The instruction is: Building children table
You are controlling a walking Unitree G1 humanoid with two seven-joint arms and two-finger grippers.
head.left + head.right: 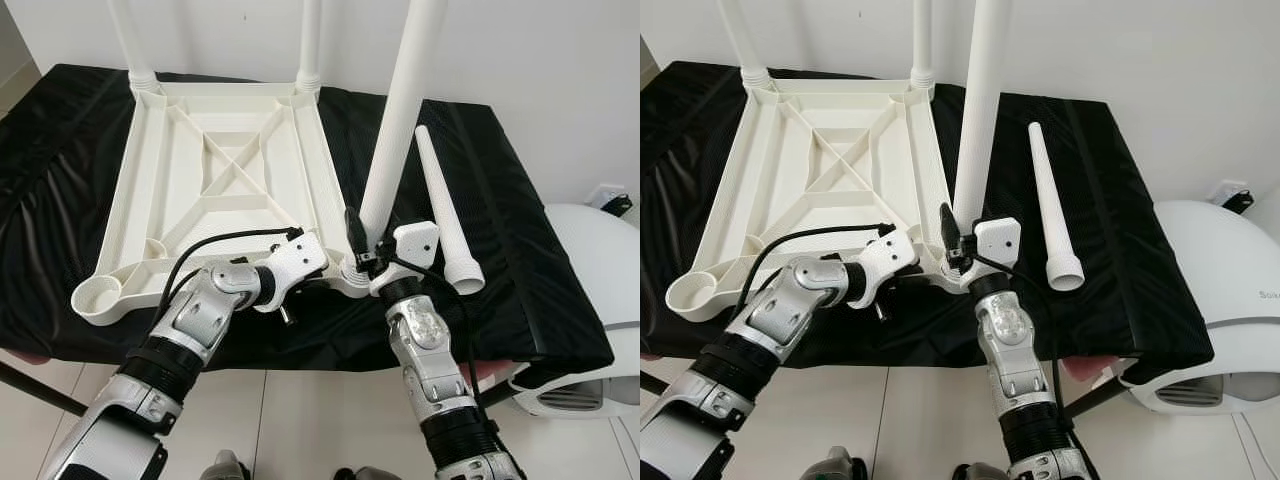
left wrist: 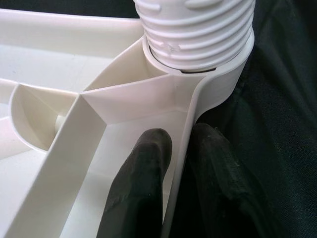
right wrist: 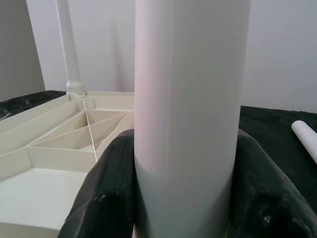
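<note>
A white plastic table top [image 1: 125,190] lies upside down on a black cloth. Two legs [image 1: 309,40] stand in its far corners. A third leg [image 1: 400,120] stands upright in the near right corner socket, its threaded end [image 2: 195,29] seated in the collar. My right gripper [image 1: 368,245] is shut around this leg just above the socket, a finger [image 3: 106,193] on each side. My left gripper [image 2: 181,136] is shut on the table top's rim beside that same corner, one finger inside the wall and one outside. A fourth leg [image 1: 440,210] lies loose on the cloth to the right.
The near left corner socket [image 1: 97,297] holds nothing. The black cloth [image 1: 530,270] covers a low table whose front edge runs just before my arms. A white rounded appliance [image 1: 590,290] stands on the floor at the right, and a wall rises close behind.
</note>
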